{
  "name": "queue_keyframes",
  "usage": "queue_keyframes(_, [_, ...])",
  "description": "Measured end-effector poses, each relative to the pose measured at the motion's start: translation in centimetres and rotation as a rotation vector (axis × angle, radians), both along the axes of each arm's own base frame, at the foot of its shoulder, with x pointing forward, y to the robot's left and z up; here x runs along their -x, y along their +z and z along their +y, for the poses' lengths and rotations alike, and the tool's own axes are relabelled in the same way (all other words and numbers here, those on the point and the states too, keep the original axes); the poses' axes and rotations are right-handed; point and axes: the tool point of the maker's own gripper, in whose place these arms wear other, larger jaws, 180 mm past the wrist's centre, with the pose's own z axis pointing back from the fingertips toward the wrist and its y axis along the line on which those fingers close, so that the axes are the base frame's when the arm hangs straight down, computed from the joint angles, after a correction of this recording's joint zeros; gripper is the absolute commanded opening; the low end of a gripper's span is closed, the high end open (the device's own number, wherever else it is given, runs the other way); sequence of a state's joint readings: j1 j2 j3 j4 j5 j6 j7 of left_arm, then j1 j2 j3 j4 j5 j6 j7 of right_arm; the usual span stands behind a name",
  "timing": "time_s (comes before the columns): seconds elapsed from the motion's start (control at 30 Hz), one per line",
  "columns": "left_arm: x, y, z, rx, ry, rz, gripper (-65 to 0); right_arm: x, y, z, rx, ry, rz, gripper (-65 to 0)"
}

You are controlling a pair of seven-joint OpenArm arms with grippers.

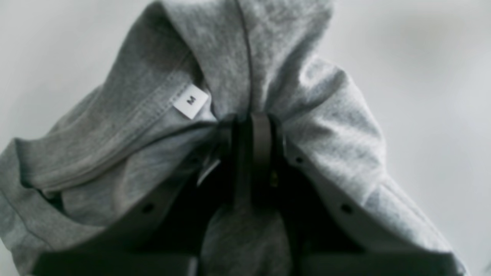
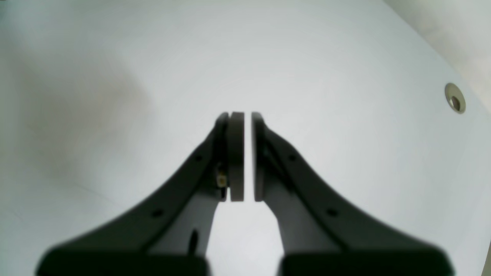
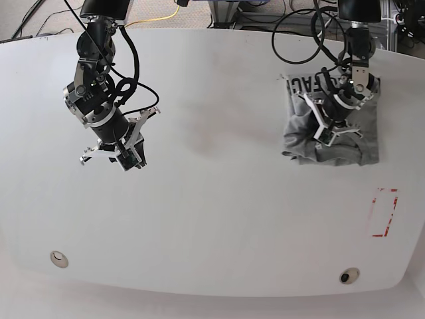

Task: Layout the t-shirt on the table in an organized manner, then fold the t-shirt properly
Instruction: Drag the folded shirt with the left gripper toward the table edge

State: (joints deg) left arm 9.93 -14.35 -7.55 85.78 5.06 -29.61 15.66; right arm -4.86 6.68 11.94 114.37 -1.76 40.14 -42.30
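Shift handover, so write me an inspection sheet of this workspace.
Surface: white table, two grommets, red tape rectangle.
Job's things: grey t-shirt folded into a rough rectangle at the far right, not laid out; size label reads M.
Clutter: nothing seen.
Grippers: left gripper shut on the t-shirt; right gripper shut, holding nothing, above bare table.
Cables: black cables run along both arms; a yellow one beyond the far edge.
Surroundings: floor and equipment beyond the table, unclear.
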Motion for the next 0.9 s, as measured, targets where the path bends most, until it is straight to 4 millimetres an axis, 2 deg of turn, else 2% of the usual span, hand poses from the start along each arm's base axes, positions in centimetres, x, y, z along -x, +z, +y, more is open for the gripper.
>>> queue_keyframes(0.2, [0.6, 1.3, 7.4, -0.128, 0.079, 0.030, -60.6, 0.0, 0.0, 0.1, -0.002, 0.003, 0.000, -61.7])
queue_keyframes(0.3, [0.6, 2.0, 9.8, -0.168, 0.119, 0.024, -60.6, 0.0, 0.0, 0.1, -0.002, 0.003, -0.001, -61.7])
queue_keyframes(0.37, [0.5, 2.5, 10.6, -0.180, 0.130, 0.015, -60.6, 0.0, 0.0, 0.1, -0.002, 0.003, 0.000, -61.7])
queue_keyframes(0.5, [0.0, 4.0, 9.9, -0.182, 0.118, -0.031, -60.6, 0.0, 0.0, 0.1, -0.001, 0.003, -0.001, -61.7])
queue_keyframes(0.67, [-1.2, 6.4, 7.3, -0.151, 0.088, -0.119, -60.4, -0.1, 0.1, 0.1, -0.001, 0.003, -0.003, -61.7])
queue_keyframes(0.77, [-1.0, 6.4, 6.0, -0.137, 0.100, -0.106, -60.4, -0.1, 0.1, 0.1, -0.002, 0.003, -0.004, -61.7])
queue_keyframes(0.9, [0.3, 5.6, 4.2, -0.127, 0.116, -0.044, -60.6, -0.2, 0.2, 0.1, -0.001, 0.003, -0.006, -61.7])
